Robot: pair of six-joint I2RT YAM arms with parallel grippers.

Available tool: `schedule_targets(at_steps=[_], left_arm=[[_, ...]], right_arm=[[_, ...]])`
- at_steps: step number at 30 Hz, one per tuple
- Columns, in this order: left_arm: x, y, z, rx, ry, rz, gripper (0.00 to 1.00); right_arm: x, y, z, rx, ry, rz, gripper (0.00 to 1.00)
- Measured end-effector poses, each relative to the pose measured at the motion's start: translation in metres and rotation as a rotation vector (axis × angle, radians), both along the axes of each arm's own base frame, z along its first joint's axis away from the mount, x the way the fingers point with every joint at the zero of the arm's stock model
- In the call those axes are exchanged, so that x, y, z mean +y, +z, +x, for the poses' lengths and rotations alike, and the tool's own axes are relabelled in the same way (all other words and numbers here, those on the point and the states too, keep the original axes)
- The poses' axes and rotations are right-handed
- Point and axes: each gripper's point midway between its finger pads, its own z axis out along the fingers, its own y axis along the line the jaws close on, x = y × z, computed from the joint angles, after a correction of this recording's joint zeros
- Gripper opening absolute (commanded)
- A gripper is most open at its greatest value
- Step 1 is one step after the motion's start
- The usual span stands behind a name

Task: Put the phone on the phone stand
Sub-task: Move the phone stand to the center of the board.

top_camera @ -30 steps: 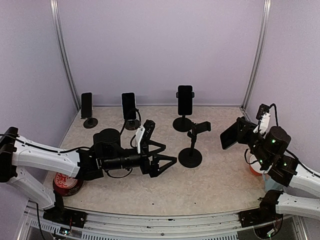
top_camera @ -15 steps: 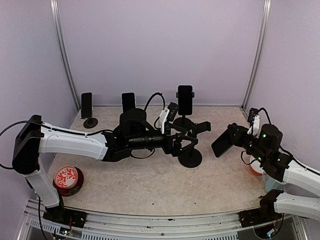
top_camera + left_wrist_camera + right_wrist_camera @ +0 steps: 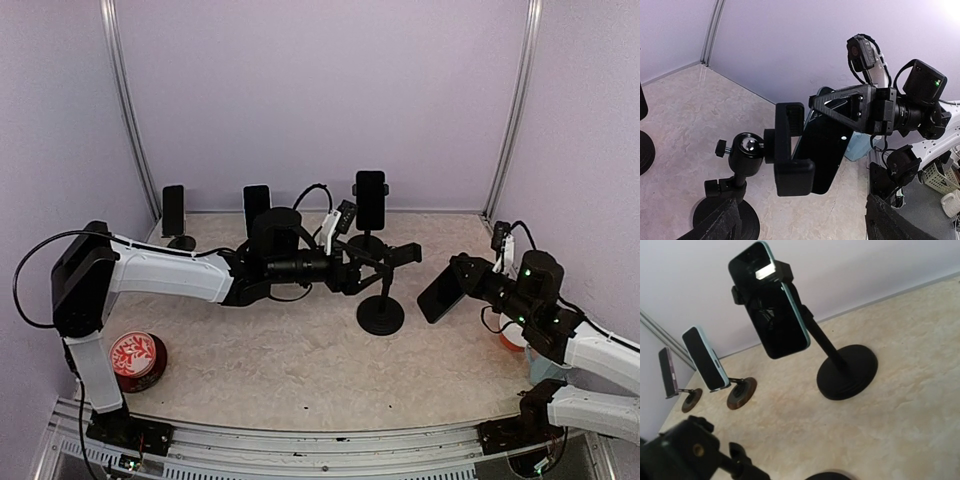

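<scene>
Left gripper (image 3: 375,273) is spread, the stand (image 3: 381,316) stem still ahead of its fingers. Right gripper (image 3: 460,276) pinches the phone (image 3: 437,295), near the stand.

I worked in a robotics lab test cell. Plain lilac walls (image 3: 320,100), joined by aluminium corner posts (image 3: 125,110), boxed in a stone-patterned tabletop (image 3: 300,370). My two arms were bolted to a metal rail (image 3: 300,437) along its near edge. The props were few and staged: three phones (image 3: 370,200) on stands along the back, another phone stand (image 3: 381,300) mid-table, and a red tin (image 3: 133,357).
</scene>
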Motion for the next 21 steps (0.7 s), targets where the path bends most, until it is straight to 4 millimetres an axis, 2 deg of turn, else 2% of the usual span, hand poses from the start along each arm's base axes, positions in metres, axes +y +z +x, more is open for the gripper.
schedule_targets(at_steps=[7, 16, 21], left_arm=[[-0.012, 0.001, 0.013, 0.004, -0.023, -0.003, 0.8], [-0.022, -0.01, 0.018, 0.019, -0.045, 0.008, 0.69], [-0.023, -0.021, 0.022, 0.042, -0.043, 0.02, 0.52]], right_arm=[[0.0, 0.0, -0.003, -0.003, 0.009, 0.01, 0.0], [-0.001, -0.003, -0.006, 0.003, 0.009, 0.017, 0.0], [-0.001, -0.004, -0.006, 0.005, 0.009, 0.018, 0.0]])
